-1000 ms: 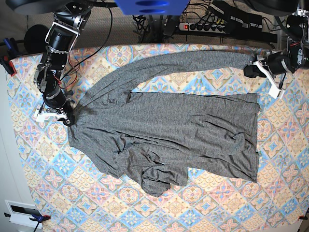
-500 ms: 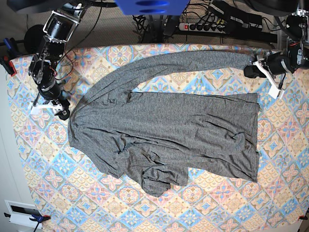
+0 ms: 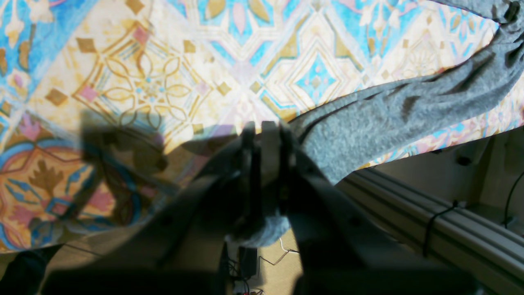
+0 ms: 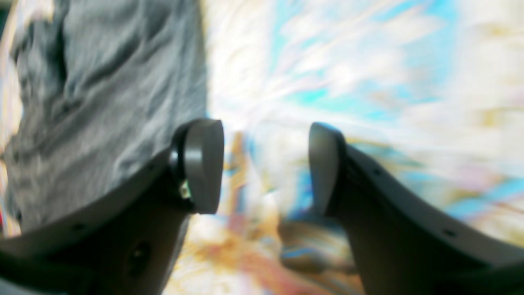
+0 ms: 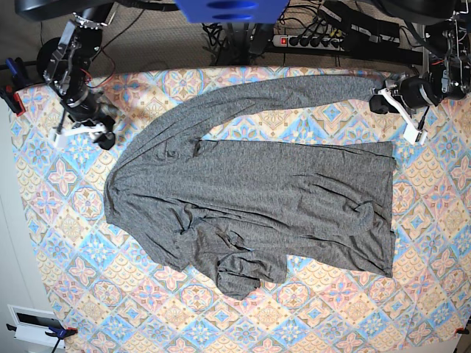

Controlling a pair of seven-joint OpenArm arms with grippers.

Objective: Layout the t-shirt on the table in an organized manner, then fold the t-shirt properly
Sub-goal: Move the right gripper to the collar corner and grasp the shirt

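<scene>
Sleeve work is where we are: our left gripper (image 5: 381, 103) is pinched tight on the cuff of the t-shirt (image 5: 250, 198), holding the upper sleeve (image 3: 409, 110) stretched toward the far corner of the table (image 5: 66, 243), presumably so it lies straight. In the left wrist view the fingers (image 3: 262, 135) are pressed together with grey knit bunched between them, right at the table's edge. Our right gripper (image 5: 85, 129) hangs beside the shoulder with its fingers (image 4: 202, 164) spread wide and nothing between them, clear of the fabric. The shirt lies across the middle of the patterned cloth, body mostly flat. We judge the layout unfinished: the other sleeve (image 5: 232, 268) is crumpled under the near side. A power strip (image 5: 313, 40) and cables sit behind the table, out of the way.
</scene>
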